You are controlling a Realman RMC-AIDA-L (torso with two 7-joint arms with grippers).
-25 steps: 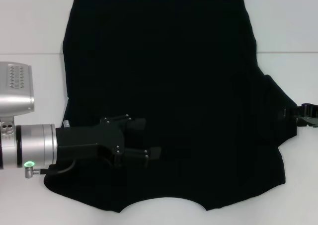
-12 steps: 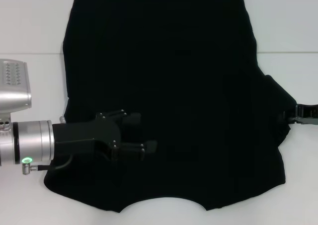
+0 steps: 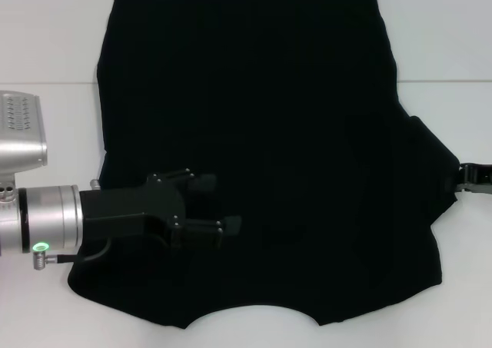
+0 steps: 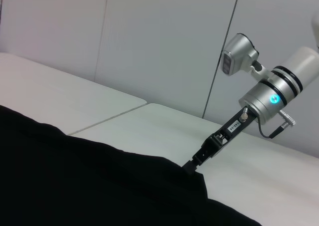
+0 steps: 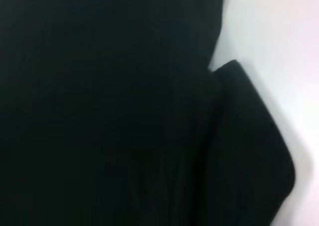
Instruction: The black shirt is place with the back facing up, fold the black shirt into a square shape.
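1. The surface is a plain white table (image 3: 46,41) with a thin seam line running across it behind the shirt. In the left wrist view the room behind it is just pale wall panels (image 4: 164,41) with vertical joins.
2. Count: one black shirt (image 3: 261,133), two arms, two grippers.
3. The black shirt is spread flat on the table and takes up most of the middle of it. No lettering shows on the upward side, just plain black.
4. The curved neckline sits at the shirt's near edge, closest to the robot, and the straight hem is at the far edge. So the long axis runs from near to far, collar toward the robot.
5. The left side of the shirt looks already folded in, with a fairly straight edge. On the right side a sleeve still sticks out past the body of the shirt.
6. The left gripper (image 3: 224,203) hovers over the shirt's near left part, pointing in toward its middle. Its two fingers (image 3: 204,180) are spread apart with nothing between them.
7. The right gripper (image 3: 463,179) sits right at the tip of the shirt's right sleeve, low against the table. Whether it's actually pinching the cloth, I can't tell.
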